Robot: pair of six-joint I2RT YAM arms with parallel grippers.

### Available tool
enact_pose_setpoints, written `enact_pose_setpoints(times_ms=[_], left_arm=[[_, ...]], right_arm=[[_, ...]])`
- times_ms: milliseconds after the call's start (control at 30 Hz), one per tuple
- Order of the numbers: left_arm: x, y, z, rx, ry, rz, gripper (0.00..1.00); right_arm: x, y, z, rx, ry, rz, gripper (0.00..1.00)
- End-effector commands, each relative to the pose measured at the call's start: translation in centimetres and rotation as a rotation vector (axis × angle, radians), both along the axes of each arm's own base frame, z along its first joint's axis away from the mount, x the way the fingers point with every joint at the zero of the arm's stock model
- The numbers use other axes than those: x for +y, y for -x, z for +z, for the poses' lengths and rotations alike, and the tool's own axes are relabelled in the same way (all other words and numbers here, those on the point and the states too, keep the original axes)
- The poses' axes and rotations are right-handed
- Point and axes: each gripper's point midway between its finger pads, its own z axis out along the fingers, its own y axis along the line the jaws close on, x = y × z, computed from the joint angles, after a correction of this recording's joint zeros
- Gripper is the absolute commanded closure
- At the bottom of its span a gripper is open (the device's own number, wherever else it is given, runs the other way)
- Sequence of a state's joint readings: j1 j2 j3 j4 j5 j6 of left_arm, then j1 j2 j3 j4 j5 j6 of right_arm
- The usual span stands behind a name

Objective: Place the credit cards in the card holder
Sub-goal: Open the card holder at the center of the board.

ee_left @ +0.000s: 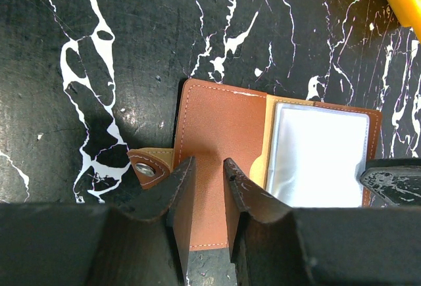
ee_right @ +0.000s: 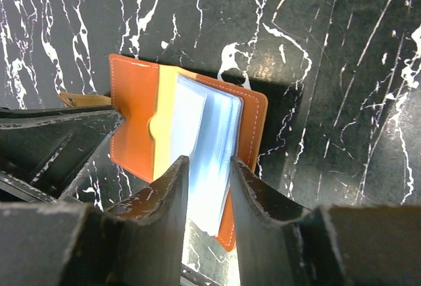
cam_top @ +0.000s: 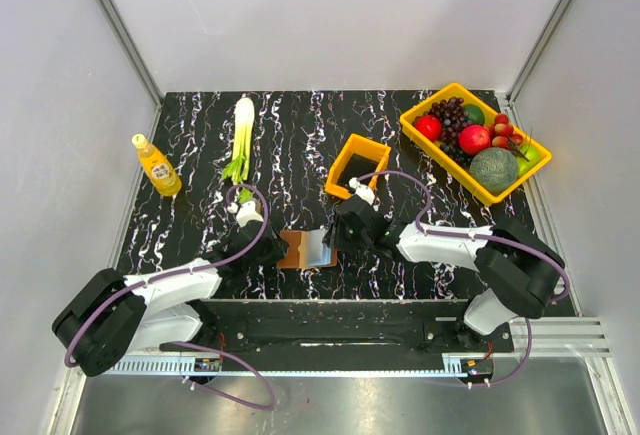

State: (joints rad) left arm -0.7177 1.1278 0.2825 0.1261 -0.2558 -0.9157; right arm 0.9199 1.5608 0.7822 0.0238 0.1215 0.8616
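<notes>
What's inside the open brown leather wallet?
The small brown leather wallet holds a tan pocket and a stack of pale bluish shiny sheets. Anything between the sheets is hidden, and the right gripper covers their near edge.

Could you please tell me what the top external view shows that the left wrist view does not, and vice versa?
Only the top external view shows the yellow bottle, the leek and the yellow fruit tray. Only the left wrist view shows the snap tab with its metal stud, and the stitching along the cover. Both show the open card holder lying on the black marbled table, with the left gripper over its left cover and the right gripper at its right side.
</notes>
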Motion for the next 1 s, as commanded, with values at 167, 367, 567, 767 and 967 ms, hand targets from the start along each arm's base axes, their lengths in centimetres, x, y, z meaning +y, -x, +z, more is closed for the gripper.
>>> enact_pose_setpoints(times_ms=[167,367,567,767,967], left_arm=[[-0.6,-1.0,1.1,-0.036,0.015,-0.001,0.72],[-0.8,-1.1,1.3,-0.044,0.024,-0.010,0.72],[-1.0,-1.2,1.5,-0.054,0.033,-0.015,0.72],[-1.1,-1.2,1.8,-0.058,0.040,-0.017,0.72],[-1.0,-1.1,2.1,-0.072,0.052,-0.015,0.71]], right_arm=[[1.4,-0.5,0.5,0.014,-0.097,0.002,0.63],[3.2,0.1,1.4,0.018,-0.181,0.072,0.69],[4.5,0.6,3.0,-0.022,-0.265,0.152,0.66],[4.3,0.1,1.6,0.007,-0.213,0.117,0.67],[6.2,0.9,1.7,0.012,-0.286,0.214,0.56]])
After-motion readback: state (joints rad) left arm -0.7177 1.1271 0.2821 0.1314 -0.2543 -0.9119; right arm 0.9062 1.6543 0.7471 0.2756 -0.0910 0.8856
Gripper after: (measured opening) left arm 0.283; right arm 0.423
